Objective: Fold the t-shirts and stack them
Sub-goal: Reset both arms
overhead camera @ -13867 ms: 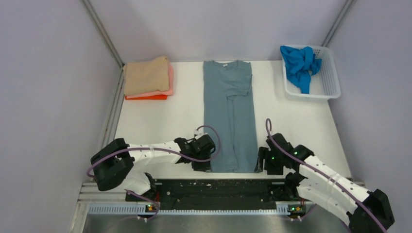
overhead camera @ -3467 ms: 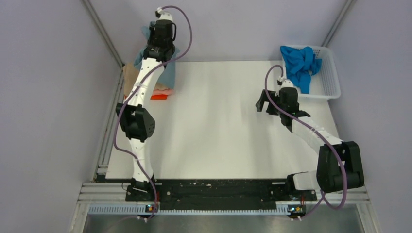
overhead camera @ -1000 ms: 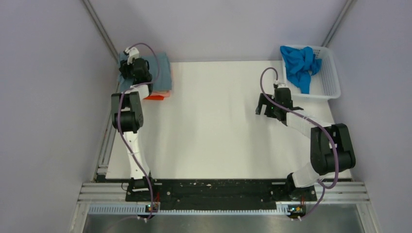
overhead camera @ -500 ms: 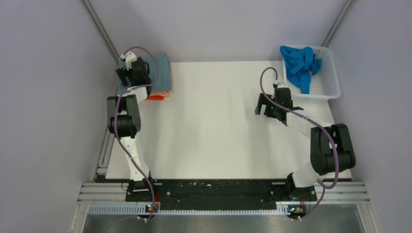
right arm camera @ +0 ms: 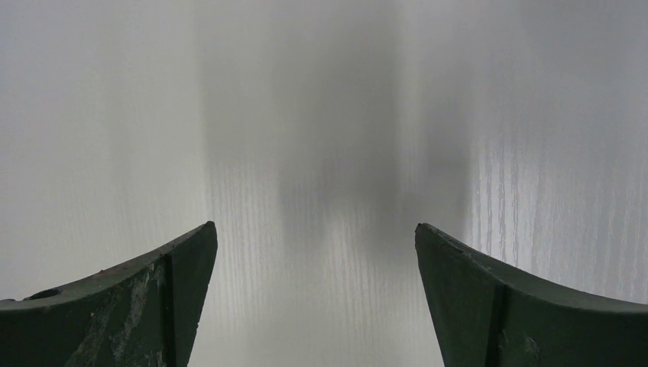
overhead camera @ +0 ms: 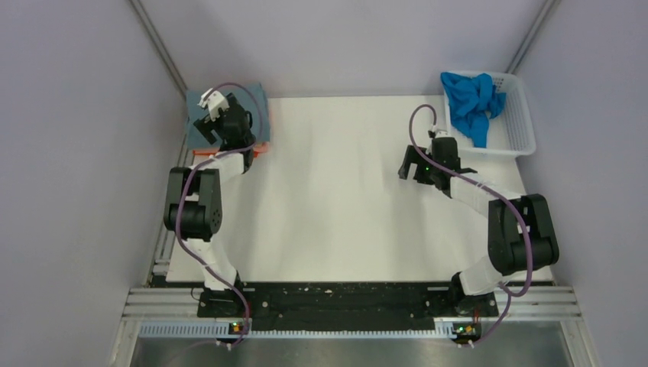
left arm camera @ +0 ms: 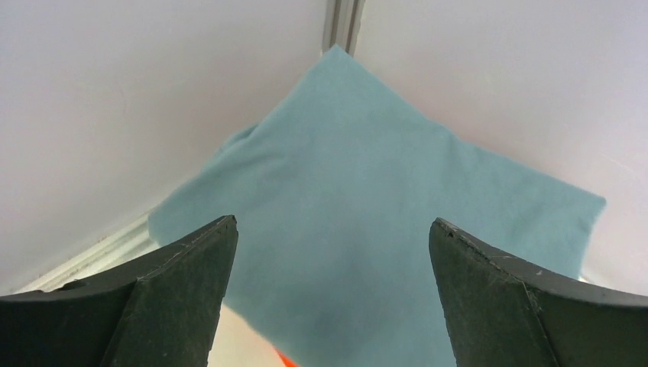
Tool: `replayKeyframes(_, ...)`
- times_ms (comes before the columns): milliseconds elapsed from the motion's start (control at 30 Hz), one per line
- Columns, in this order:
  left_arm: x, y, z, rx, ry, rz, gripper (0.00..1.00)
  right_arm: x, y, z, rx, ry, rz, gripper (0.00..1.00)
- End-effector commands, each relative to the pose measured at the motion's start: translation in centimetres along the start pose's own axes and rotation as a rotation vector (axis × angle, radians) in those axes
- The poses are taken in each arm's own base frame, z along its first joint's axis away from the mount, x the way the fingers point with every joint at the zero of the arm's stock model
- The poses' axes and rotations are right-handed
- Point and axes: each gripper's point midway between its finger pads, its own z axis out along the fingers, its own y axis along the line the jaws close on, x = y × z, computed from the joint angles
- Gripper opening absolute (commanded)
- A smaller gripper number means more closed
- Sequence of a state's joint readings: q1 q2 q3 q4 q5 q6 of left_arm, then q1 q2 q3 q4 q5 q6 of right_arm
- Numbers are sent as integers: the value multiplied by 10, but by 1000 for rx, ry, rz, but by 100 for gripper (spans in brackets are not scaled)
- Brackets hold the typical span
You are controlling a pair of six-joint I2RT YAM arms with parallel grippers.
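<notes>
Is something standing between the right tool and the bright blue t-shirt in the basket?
Only bare table and the near wall of the white basket lie between the open right tool and the bright blue t-shirt, which covers part of the rim. From above, nothing visible blocks it.

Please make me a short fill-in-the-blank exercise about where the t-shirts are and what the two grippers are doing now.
1. The crumpled bright blue cloth t-shirt lies in the white plastic mesh ____.
2. The left gripper is ____ above the folded grey-blue cloth t-shirt.
3. The right gripper, over the bare white table, holds ____.
Missing words: basket; open; nothing.
</notes>
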State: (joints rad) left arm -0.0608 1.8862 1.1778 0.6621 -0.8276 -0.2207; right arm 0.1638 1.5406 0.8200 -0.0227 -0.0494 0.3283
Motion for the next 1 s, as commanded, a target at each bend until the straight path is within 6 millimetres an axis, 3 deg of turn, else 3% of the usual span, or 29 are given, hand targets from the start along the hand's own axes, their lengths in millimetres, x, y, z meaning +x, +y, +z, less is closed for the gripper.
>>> replayKeyframes(0, -34, -20, -40, 62, -54, -86, 99, -19, 15, -9, -49, -62, 20, 99)
replayKeyframes(67, -43, -22, -65, 28, -69, -103, 99, -22, 16, -20, -53, -93, 26, 99)
replayKeyframes(233, -58, -62, -132, 229, 28, -162, 99, -26, 18, -54, -74, -170, 26, 99)
replayKeyframes(367, -40, -95, -201, 546, 326, -141, 99, -19, 9, -84, -47, -223, 30, 99)
replayKeyframes(433, -31, -100, -242, 717, 462, -136, 99, -22, 4, -99, -31, -276, 37, 99)
replayKeyframes(533, -19, -83, -288, 872, 557, -137, 99, -31, -1, -122, -13, -378, 81, 99)
replayKeyframes(600, -3, -58, -305, 875, 619, -118, 99, -34, -3, -130, -9, -421, 91, 99)
replayKeyframes(800, 26, 22, -314, 734, 651, -89, 99, -29, -5, -139, -16, -442, 74, 99)
replayKeyframes(967, 24, 67, -314, 651, 622, -54, 99, -22, -10, -136, 5, -429, 81, 99)
